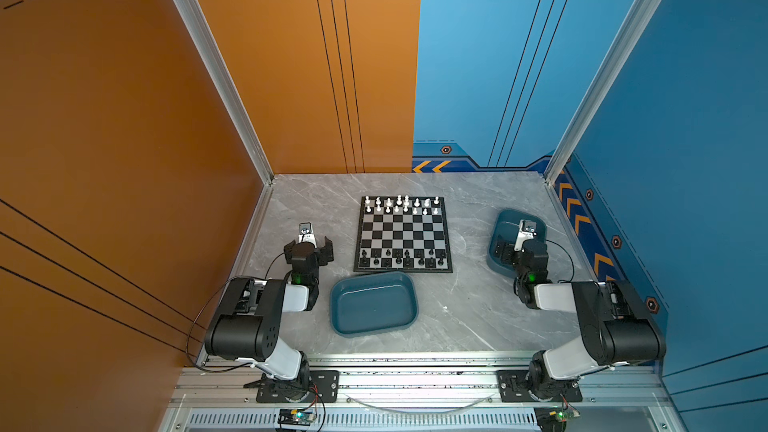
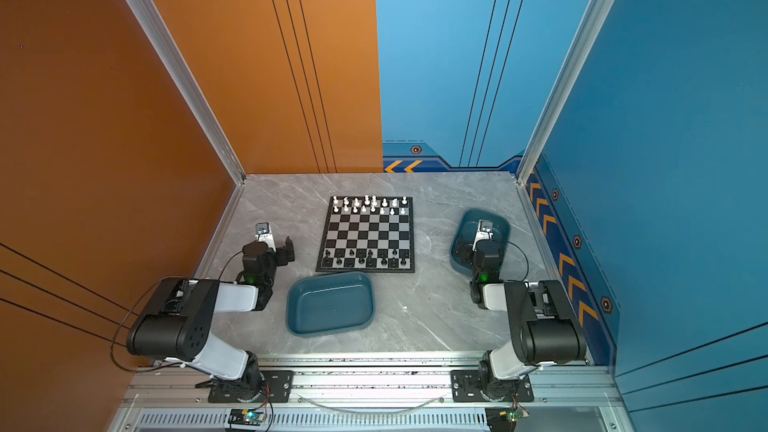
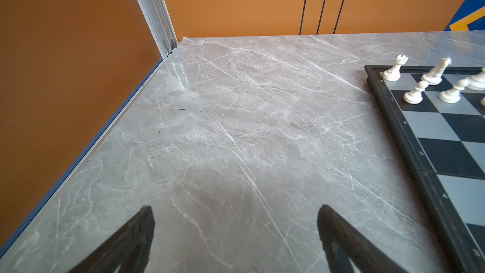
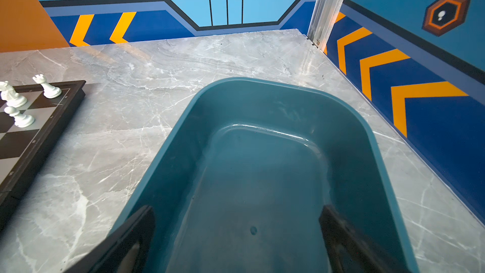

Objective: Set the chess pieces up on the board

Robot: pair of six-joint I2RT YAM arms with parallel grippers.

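Front teal tray [image 1: 374, 305] sat on the grey marble table [image 1: 457, 317]; second teal tray [image 1: 508, 221] lay at its right side; orange wall [image 1: 124, 118] left, blue wall [image 1: 685, 118] right

Orange wall panels [image 1: 104, 118], blue wall panels [image 1: 685, 118] with chevrons [image 1: 573, 205], grey marble tabletop [image 1: 457, 305], 2 aluminium corner posts [image 1: 215, 64]

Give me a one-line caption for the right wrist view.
Open right gripper hovering over a teal tray; beside the tray, apart from it, a corner of the board with white pieces.

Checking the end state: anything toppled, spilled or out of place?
Nothing stands out: white pieces and black pieces stand in rows at opposite ends of the board; the near tray and the right tray look empty.
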